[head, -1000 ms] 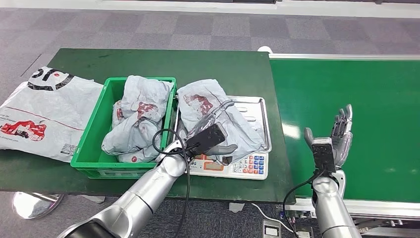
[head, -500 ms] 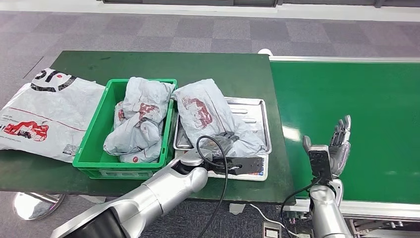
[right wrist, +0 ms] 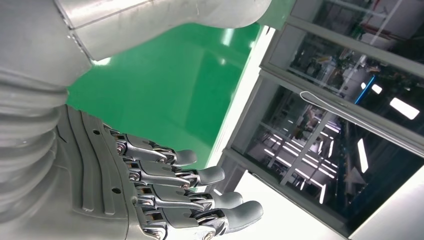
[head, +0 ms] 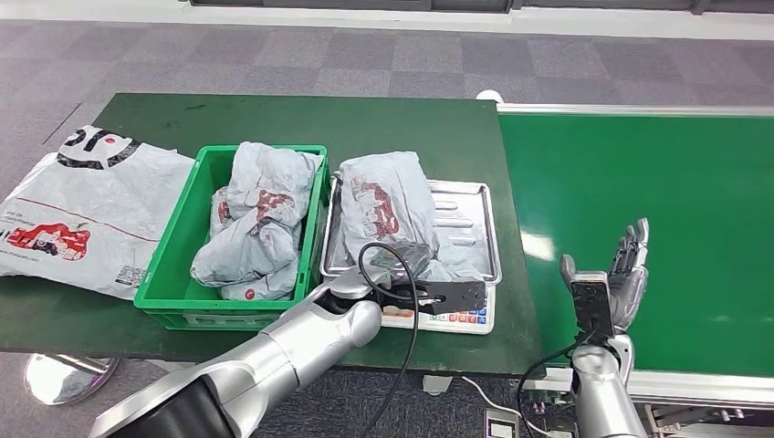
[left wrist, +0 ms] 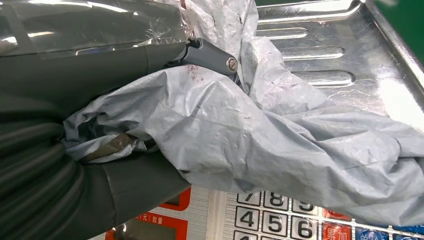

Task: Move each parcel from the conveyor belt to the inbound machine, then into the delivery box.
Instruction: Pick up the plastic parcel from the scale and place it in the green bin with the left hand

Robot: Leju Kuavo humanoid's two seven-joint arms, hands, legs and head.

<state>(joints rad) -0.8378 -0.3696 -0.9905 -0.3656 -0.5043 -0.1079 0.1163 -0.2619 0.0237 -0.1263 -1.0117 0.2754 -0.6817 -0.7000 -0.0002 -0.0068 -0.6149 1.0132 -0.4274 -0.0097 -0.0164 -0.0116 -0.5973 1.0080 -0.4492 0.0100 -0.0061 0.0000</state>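
Left hand (left wrist: 125, 125) (fingers buried) under parcel (head: 388, 205)

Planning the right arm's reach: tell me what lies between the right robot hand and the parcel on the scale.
In the head view, bare green conveyor belt and dark table edge separate the right robot hand from the parcel.

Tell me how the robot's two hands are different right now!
The left hand grips the grey parcel on the scale's metal tray; the right hand holds nothing. The left hand's fingers are closed into the crumpled bag, while the right hand's fingers are apart. The left hand is over the table, the right hand over the green conveyor belt. Both are grey robot hands.
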